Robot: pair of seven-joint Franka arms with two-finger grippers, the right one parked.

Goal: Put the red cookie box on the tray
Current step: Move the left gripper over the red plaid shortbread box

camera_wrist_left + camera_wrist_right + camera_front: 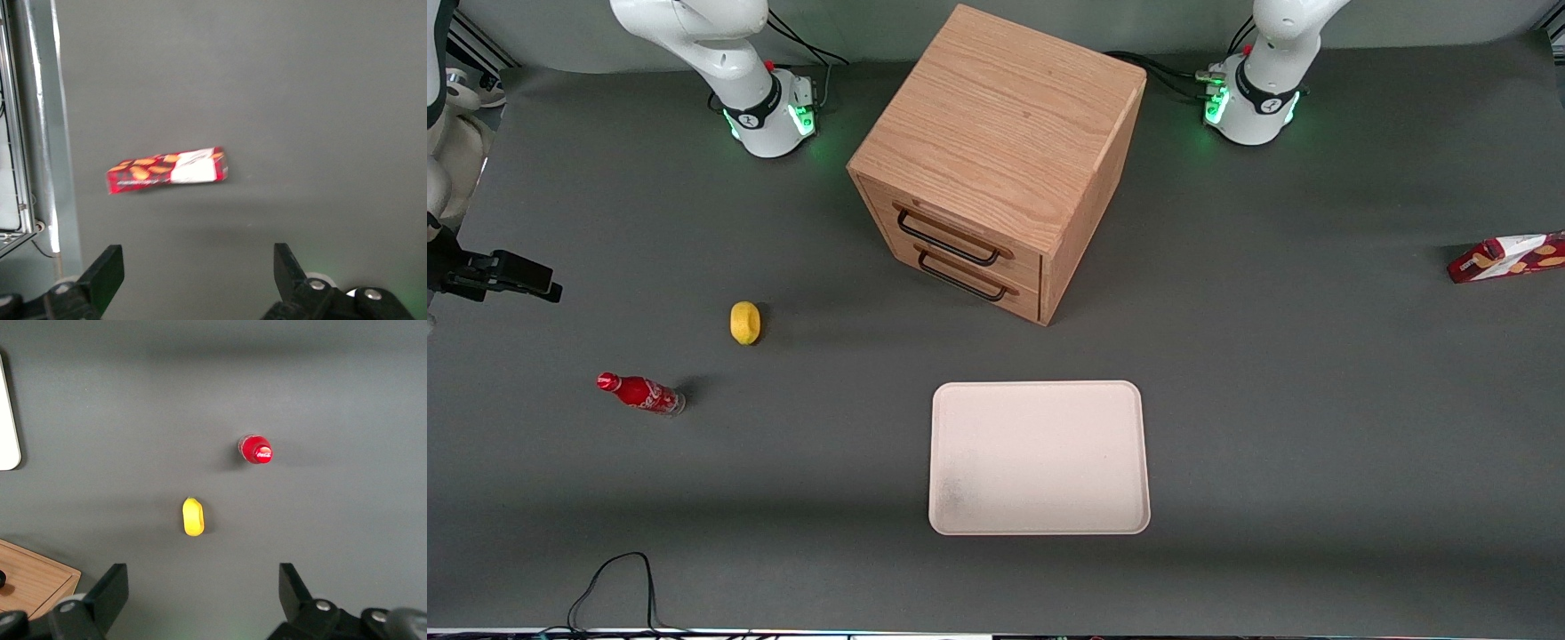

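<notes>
Grey matting covers the desk. Held above the long red cookie box (168,171), the end effector (199,280) is spread wide, empty. Lying flat, well apart from the pale cream tray (1039,524) toward the working arm's end, the carton is judged light and crushable, best pinched across its narrow width. Nothing is seen between them.

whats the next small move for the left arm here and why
Probably lower the end effector toward the red cookie box and centre over it. The fingers are open and apart from the box, which lies flat at the working arm's end of the table, well away from the tray.
</notes>
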